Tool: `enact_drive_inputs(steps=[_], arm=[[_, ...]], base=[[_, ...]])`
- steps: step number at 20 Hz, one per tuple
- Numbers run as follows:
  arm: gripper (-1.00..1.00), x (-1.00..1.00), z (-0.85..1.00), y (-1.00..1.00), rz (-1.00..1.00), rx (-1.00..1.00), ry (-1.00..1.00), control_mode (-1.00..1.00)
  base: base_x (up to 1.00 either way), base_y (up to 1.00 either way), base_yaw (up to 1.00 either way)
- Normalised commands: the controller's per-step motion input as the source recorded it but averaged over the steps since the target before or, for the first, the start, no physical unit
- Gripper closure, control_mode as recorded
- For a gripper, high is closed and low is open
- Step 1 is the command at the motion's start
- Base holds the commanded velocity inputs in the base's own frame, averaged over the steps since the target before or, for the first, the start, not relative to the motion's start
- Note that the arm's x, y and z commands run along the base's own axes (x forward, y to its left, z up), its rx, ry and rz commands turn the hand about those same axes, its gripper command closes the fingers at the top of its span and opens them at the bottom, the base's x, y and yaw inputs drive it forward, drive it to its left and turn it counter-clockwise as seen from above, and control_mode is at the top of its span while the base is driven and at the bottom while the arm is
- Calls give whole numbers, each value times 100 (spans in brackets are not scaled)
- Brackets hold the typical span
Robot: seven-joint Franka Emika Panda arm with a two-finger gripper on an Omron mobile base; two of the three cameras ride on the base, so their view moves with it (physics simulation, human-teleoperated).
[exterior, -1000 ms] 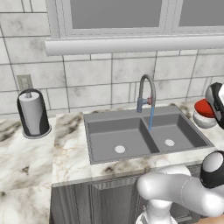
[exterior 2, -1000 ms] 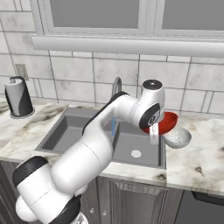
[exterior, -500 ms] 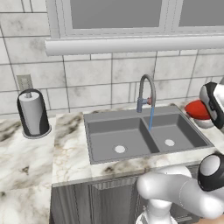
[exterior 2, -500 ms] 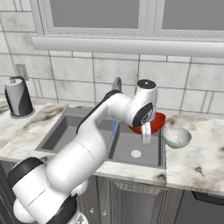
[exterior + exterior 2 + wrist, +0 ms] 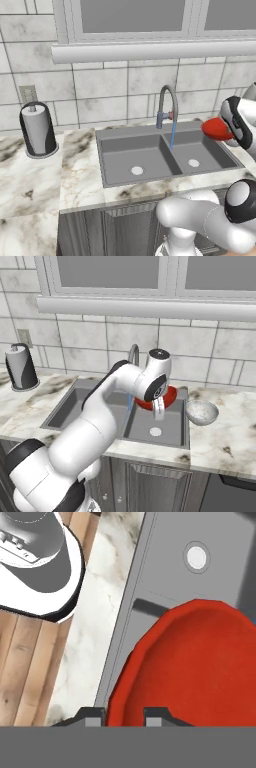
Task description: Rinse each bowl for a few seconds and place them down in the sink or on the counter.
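Hand view: end effector [image 5: 125, 716] clamped on red bowl [image 5: 195, 667] rim, above sink [image 5: 165, 567].

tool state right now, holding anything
Tool: closed on the red bowl's rim, over the sink.

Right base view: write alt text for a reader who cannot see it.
A white robot arm holds a red bowl in its shut gripper over the right basin of a dark double sink, beside water running from the faucet. A pale grey bowl sits on the marble counter right of the sink.
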Motion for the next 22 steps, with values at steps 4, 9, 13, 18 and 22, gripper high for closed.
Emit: enact_drive_inputs(steps=[4,9,13,18,22], arm=[[100,13,-10,24,8,5,4,-100],[100,15,-8,23,8,6,6,-100],[100,17,-5,24,8,7,7,-100],[100,16,-3,23,8,8,7,-100],[100,15,-3,24,8,8,7,-100]], base=[[0,0,0],[0,0,0],[0,0,0],[0,0,0],[0,0,0]])
